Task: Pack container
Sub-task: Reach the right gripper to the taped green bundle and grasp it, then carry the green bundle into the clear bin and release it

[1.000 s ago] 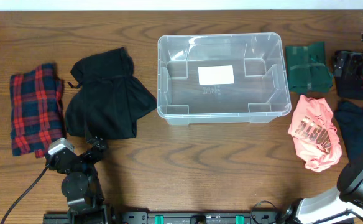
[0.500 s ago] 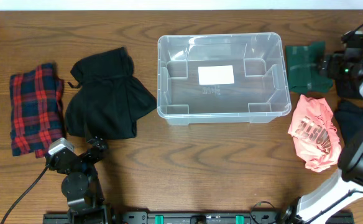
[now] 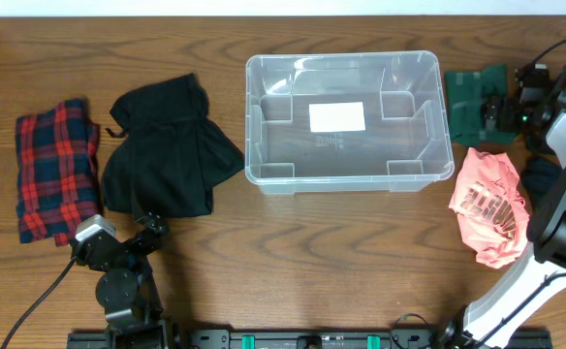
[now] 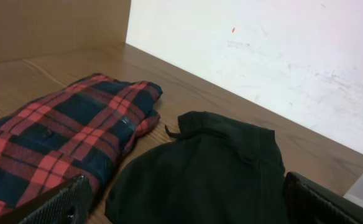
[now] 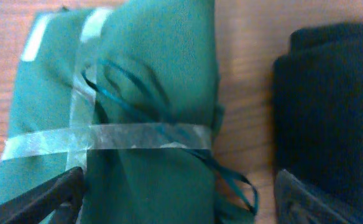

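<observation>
Container [image 3: 349, 182] sits mid-table toward far edge, upright, white label [image 3: 337, 116] on base. Just right of it: green cloth bundle [image 5: 150, 112], banded with clear tape, teal ribbon looped across. Your right gripper [image 5: 181, 199] hangs over the bundle, fingers spread wide, one above bundle, other above dark folded cloth [image 5: 330, 99] beside it. Pink garment [image 3: 491, 206] near container's front right corner. Black garment [image 4: 212, 168] lies left of container, red plaid shirt [image 4: 63, 137] beyond. Your left gripper [image 4: 194, 211] raised near them, fingers apart.

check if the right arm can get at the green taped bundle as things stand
Probably yes: the right gripper hangs open close over the green bundle, and nothing lies on top of it or between them.
</observation>
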You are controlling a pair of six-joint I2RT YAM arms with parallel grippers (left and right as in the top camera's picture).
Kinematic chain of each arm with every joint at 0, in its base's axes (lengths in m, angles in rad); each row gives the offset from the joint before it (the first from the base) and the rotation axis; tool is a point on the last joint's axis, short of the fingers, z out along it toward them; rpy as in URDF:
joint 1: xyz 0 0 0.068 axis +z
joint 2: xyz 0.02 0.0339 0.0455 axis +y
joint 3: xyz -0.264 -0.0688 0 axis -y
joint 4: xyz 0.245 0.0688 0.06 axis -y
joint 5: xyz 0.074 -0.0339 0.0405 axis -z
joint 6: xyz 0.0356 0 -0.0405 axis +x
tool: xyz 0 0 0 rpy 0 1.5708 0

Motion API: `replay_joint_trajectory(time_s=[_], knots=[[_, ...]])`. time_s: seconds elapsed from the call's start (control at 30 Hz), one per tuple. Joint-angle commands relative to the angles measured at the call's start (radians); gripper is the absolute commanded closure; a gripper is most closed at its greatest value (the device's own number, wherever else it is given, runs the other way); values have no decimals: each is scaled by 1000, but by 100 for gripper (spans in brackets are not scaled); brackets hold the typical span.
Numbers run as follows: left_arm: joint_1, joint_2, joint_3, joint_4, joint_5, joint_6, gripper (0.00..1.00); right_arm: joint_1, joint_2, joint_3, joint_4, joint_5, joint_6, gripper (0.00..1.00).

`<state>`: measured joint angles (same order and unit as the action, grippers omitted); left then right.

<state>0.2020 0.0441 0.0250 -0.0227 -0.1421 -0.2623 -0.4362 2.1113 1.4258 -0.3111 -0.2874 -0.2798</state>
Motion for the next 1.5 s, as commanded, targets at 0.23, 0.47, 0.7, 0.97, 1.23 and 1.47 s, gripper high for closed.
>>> replay_joint_trajectory(time_s=[0.23, 0.47, 0.7, 0.97, 1.23, 1.47], knots=[[-2, 0, -20, -37, -27, 0, 2, -2, 51, 12, -44, -5, 142, 36], [-2, 0, -20, -37, -27, 0, 2, -12, 45, 13, -97, -5, 156, 85], [-2, -1, -20, -37, -27, 0, 2, -16, -74, 41, -105, -6, 156, 97], [-2, -1, -20, -37, -27, 0, 2, 38, -351, 69, -105, -9, 166, 99], [-2, 0, -20, -37, -27, 0, 2, 193, -587, 69, -156, -9, 327, 99], [-2, 0, -20, -37, -27, 0, 2, 465, -629, 65, -203, -7, 500, 99]])
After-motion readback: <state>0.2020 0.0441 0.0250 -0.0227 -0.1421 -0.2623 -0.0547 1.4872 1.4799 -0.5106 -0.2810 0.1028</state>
